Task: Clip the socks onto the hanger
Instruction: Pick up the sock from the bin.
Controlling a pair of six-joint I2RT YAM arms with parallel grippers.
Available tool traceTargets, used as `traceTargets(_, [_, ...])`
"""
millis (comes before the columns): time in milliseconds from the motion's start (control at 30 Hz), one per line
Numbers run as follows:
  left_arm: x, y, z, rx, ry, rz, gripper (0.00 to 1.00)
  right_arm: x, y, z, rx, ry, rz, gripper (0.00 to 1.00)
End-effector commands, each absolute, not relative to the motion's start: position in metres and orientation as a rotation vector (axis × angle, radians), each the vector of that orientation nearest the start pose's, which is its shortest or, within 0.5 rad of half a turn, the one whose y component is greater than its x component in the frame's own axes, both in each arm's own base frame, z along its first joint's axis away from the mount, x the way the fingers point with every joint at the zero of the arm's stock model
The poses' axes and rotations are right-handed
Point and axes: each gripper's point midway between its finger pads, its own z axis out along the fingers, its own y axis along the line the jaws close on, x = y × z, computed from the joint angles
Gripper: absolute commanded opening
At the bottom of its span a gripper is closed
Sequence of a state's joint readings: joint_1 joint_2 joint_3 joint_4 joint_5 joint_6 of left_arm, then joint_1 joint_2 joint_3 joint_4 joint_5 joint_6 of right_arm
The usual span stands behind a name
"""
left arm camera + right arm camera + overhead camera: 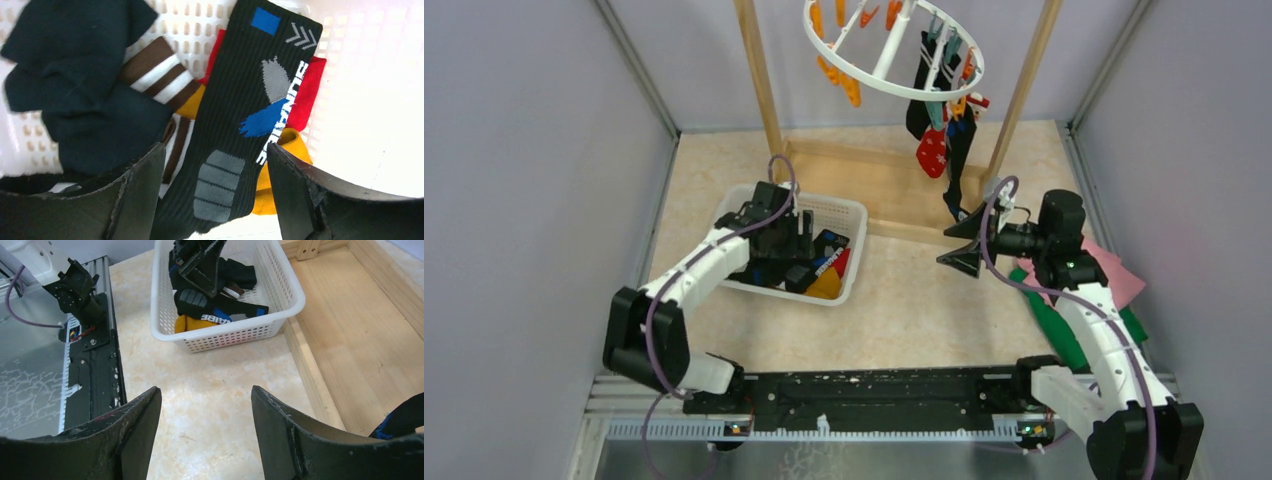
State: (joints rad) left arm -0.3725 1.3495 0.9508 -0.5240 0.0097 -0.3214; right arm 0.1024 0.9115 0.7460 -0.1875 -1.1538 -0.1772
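socks [100,95]: loose pile in the white basket [225,335], a black sock [240,100] with blue marks on top
hanger [892,50]: white ring up on the wooden rack [759,70], red and black socks pegged on its right
left gripper [216,150]: down in the basket, jaws apart either side of the black sock, gripping nothing
right gripper [959,245]: jaws wide, empty, above the table by the rack

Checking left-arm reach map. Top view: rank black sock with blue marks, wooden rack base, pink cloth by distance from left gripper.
1. black sock with blue marks: in the basket, under the left gripper.
2. wooden rack base: behind, to the right.
3. pink cloth: far right.
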Motion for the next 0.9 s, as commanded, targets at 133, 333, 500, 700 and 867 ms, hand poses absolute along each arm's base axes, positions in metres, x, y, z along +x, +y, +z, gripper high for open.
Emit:
traceTargets(133, [0.319, -0.174, 0.086, 0.384, 2.726, -0.462, 0.8, 0.227, 0.183, 0.244, -1.001, 1.507, 0.994, 0.66])
traceTargets(333, [0.35, -0.177, 0.065, 0.458, 2.758, -0.395, 0.79, 0.222, 0.181, 0.242, -1.012, 1.512, 0.985, 0.66])
traceTargets(500, [0.357, -0.187, 0.049, 0.489, 2.79, -0.451, 0.72, 0.219, 0.18, 0.24, -1.018, 1.517, 0.981, 0.66])
traceTargets(700, [0.365, -0.191, 0.057, 0.427, 2.745, -0.522, 0.75, 0.217, 0.181, 0.24, -1.022, 1.519, 0.992, 0.66])
traceTargets(867, [0.371, -0.195, 0.078, 0.322, 2.655, -0.763, 0.78, 0.216, 0.181, 0.241, -1.023, 1.515, 0.995, 0.66])
